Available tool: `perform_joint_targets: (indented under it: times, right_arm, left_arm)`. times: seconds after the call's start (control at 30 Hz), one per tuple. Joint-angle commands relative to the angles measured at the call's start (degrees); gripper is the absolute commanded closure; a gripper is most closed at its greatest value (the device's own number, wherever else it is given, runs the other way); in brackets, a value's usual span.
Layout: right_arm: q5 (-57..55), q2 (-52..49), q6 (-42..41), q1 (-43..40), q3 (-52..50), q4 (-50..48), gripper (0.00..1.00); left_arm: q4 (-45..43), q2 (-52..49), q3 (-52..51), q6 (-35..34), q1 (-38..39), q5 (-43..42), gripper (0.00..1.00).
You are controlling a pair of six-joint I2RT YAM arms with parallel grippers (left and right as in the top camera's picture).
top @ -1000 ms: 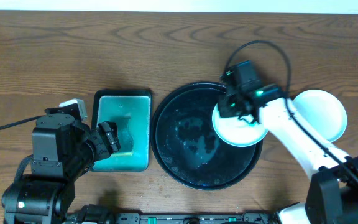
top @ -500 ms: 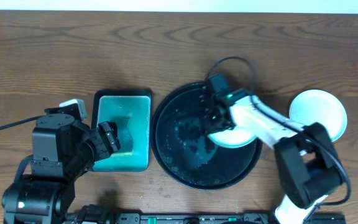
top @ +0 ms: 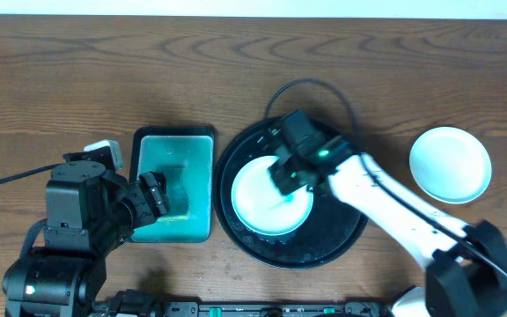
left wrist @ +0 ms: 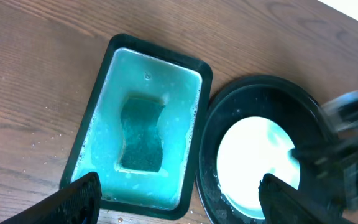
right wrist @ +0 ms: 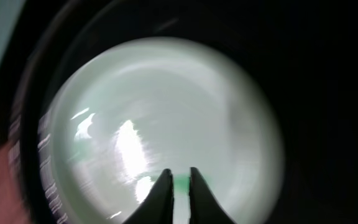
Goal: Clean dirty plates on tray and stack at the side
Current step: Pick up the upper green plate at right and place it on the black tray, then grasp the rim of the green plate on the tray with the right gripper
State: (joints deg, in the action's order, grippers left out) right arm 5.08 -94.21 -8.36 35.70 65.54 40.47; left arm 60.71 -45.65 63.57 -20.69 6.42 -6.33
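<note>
Small, glossy, pale-mint round plate (top: 262, 198) lying left of centre in the large black round tray (top: 324, 246), not held, below the narrowed right hand (right wrist: 179, 183); judged light, stiff, slippery and breakable, best gripped by the rim.

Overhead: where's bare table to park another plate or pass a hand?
Free: the wide tabletop strip behind pad tray, round tray and side plate; also the left end behind the left arm. Crowded: the thin slot between the trays; near right, where the right arm reaches over the plate.
</note>
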Motion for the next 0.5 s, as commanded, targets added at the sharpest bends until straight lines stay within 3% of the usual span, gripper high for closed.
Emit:
perform_joint_targets:
  times: [0.0,0.07,0.17,0.3,0.37,0.43,0.47]
  right_arm:
    - [-8.9,1.6,-8.6,-6.2,0.8,-0.2,0.88]
    - [-6.7,1.1,-7.9,-9.0,0.8,-0.5,0.86]
    - [0.5,-0.7,2.8,-11.6,0.6,-3.1,0.83]
    - [13.2,-4.8,22.8,-11.6,0.5,-6.1,0.62]
    - [16.8,-7.5,33.3,-10.6,0.5,-8.0,0.46]
    - [15.3,-10.1,37.7,-9.7,0.5,-11.2,0.34]
    - [14.6,-11.2,39.8,-9.3,0.5,-12.5,0.34]
  left_arm:
    - [0.1,0.0,0.8,0.7,-0.2,-0.6,0.19]
    - [0.1,-0.1,0.8,0.7,-0.2,-0.6,0.19]
    - [0.1,0.0,0.8,0.7,-0.2,-0.6,0.19]
    - [0.1,0.0,0.8,0.7,-0.2,-0.6,0.19]
    - [0.1,-0.1,0.8,0.7,-0.2,-0.6,0.19]
    - [0.1,-0.1,0.8,0.7,-0.2,-0.6,0.19]
    - [0.1,-0.1,0.8,0.7,-0.2,-0.6,0.18]
